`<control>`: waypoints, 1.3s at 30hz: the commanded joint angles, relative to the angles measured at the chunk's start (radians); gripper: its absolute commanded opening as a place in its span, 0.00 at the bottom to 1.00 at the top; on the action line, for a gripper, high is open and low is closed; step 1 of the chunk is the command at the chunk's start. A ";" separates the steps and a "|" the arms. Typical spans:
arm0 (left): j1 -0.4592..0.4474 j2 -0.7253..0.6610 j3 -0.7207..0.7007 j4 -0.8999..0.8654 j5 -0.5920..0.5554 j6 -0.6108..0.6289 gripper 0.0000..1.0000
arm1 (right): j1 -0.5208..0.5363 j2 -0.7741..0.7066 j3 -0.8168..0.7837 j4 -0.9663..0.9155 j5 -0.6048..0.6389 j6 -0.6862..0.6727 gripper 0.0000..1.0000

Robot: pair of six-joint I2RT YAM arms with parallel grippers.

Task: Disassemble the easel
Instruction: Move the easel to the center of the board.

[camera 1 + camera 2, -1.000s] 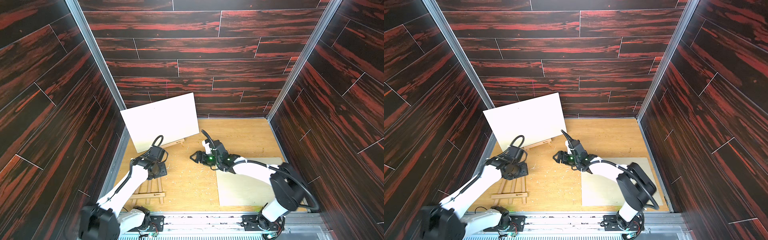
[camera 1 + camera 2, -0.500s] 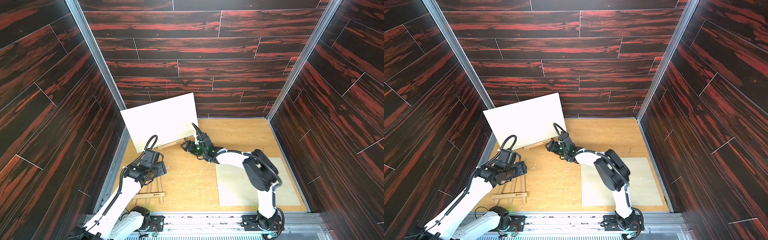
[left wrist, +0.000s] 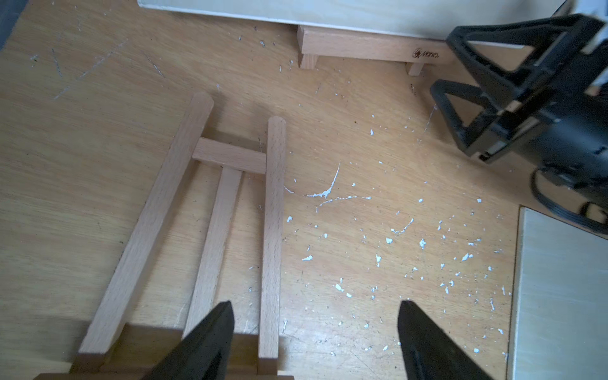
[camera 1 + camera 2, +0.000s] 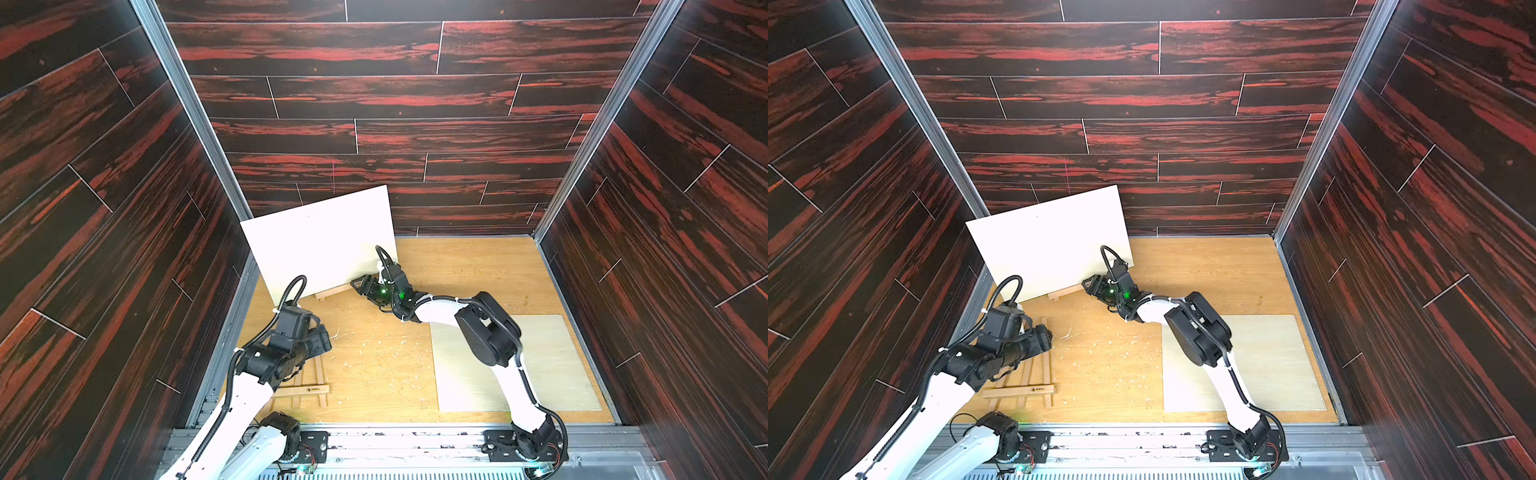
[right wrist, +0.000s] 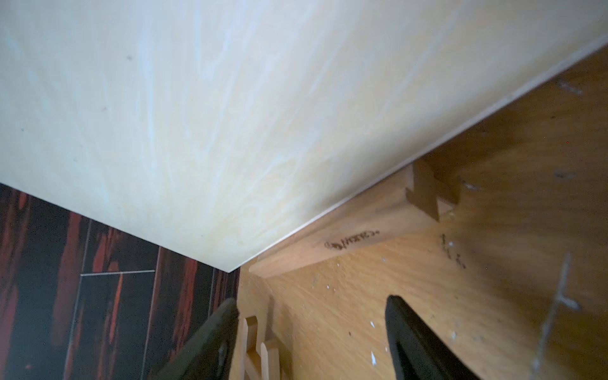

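**Desk:** What do the top views give us?

**Photographer:** In both top views, a white board (image 4: 320, 245) leans on a standing easel (image 4: 332, 293) at the back of the table (image 4: 457, 266), toward the robot's left. The right gripper (image 4: 360, 286) reaches in low at the board's lower right corner, just beside the easel. Whether it touches, I cannot tell. The left gripper (image 4: 324, 338) hovers over a flat easel frame (image 4: 309, 388) lying near the front edge. A pale panel (image 4: 540, 361) lies flat on the right, well apart.

**Desk:** Left wrist?

**Photographer:** The left gripper (image 3: 314, 309) has its jaws spread wide with nothing between them, above the flat easel frame (image 3: 273, 214). White flecks (image 3: 329, 194) dot the wood.

**Desk:** Right wrist?

**Photographer:** The right gripper (image 5: 311, 306) has its jaws parted and empty, and faces the white board (image 5: 230, 115) where it sits on the ledge (image 5: 345, 237).

**Desk:** The step in hand, and how to do it well?

**Photographer:** My reading is that the board comes off first. The jaws should close on the board's edge and not on the ledge. Then it should lift straight up past the lip before it is drawn away. The easel looks light and could tip if dragged.

**Desk:** Any containers?

**Photographer:** None in view. Only the ledge carries anything, and that is the board.
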 commanded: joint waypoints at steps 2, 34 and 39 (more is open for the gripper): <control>0.006 -0.040 -0.017 -0.003 -0.001 -0.017 0.85 | -0.013 0.087 0.025 0.075 0.016 0.079 0.72; 0.013 0.014 -0.025 0.042 -0.016 -0.063 0.86 | -0.074 0.218 0.134 0.164 0.033 0.183 0.33; 0.015 0.006 -0.029 0.037 -0.019 -0.065 0.86 | -0.074 0.192 0.081 0.197 0.059 0.198 0.23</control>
